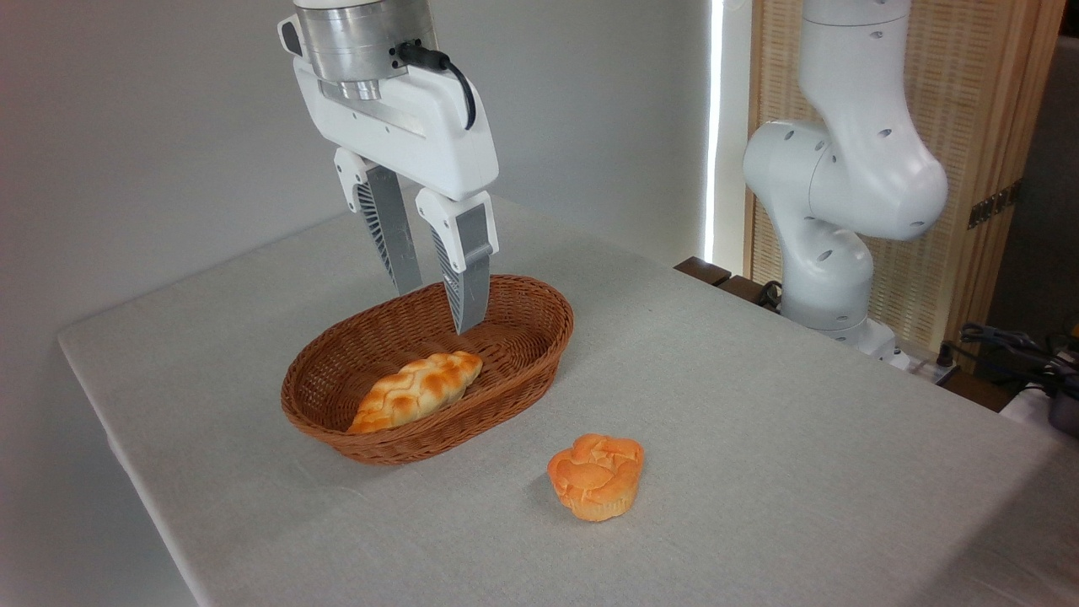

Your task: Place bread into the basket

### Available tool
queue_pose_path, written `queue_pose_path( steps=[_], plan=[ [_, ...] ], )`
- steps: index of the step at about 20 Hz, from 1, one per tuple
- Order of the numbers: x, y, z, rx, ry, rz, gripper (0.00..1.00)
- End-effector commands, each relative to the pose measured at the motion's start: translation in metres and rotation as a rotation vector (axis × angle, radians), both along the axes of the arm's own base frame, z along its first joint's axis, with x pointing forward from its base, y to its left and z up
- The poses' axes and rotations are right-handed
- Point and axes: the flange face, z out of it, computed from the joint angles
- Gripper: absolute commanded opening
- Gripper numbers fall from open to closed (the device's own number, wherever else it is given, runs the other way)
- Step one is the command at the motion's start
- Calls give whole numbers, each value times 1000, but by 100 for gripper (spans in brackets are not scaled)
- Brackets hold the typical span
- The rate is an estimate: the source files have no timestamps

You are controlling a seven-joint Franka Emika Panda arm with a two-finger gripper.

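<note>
Nearest the camera, the table's front edge cuts diagonally across the lower left, and there is plenty of bare cloth along it. One bun sits out on that cloth, upright, knotted top showing, alone in the open with free space on every side. It lies just off the basket's near right rim, apart from it, not touching.

Behind it, one oval wicker basket, long axis running back to the right, and one braided loaf lying inside toward its near left end. The far right half of the basket floor is bare.

Up above the loaf's part of the basket hangs the gripper, fingers pointing down, parted by a wide gap, holding nothing. Its tips hover high above the loaf, clear of it. The bun is well to the lower right of the jaws, down on the table.

Farther back on the right, the arm's white base stands past the table's far edge.
</note>
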Motion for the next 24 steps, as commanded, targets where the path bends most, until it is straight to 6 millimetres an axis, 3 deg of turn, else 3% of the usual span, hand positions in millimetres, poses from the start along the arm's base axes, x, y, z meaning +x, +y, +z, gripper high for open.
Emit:
queue_pose_path(
  steps=[1, 5, 11, 15, 18, 24],
  plan=[
    [-7, 6, 4, 7, 5, 5, 100],
    [-20, 10, 2, 6, 15, 10, 100],
    [-62, 16, -10, 2, -40, -13, 100],
    [-94, 54, -17, -9, -66, -85, 100],
    [-112, 74, -39, 52, -63, -143, 100],
    [-108, 70, -97, 74, -107, -209, 100]
  ],
)
